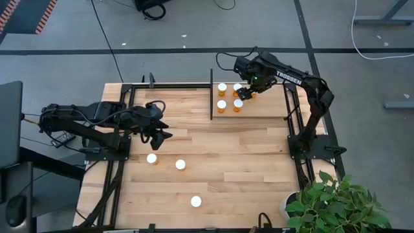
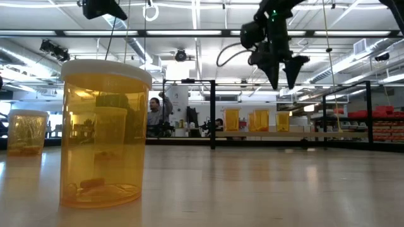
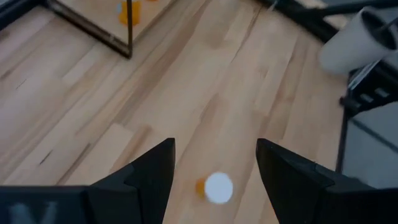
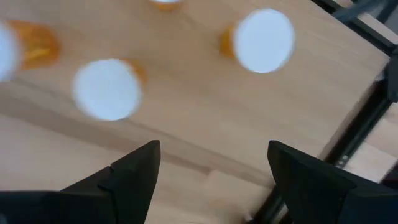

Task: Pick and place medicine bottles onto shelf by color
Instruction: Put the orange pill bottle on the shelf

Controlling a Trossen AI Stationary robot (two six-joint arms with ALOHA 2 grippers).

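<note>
We see the right gripper [image 1: 248,94] open and empty above the shelf [image 1: 265,109] with five bottles [image 1: 222,105]; the left gripper [image 1: 163,133] open over the table [image 1: 226,162].

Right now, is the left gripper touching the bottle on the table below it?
Apart. The left wrist view shows the left gripper open above the white-capped bottle, with bare table visible between each finger and the bottle.

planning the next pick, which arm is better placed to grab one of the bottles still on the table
Left. The left gripper hangs open above the nearest loose bottle, which shows between its fingers in its wrist view. The right gripper is open over the shelf, far from the loose bottles.
</note>
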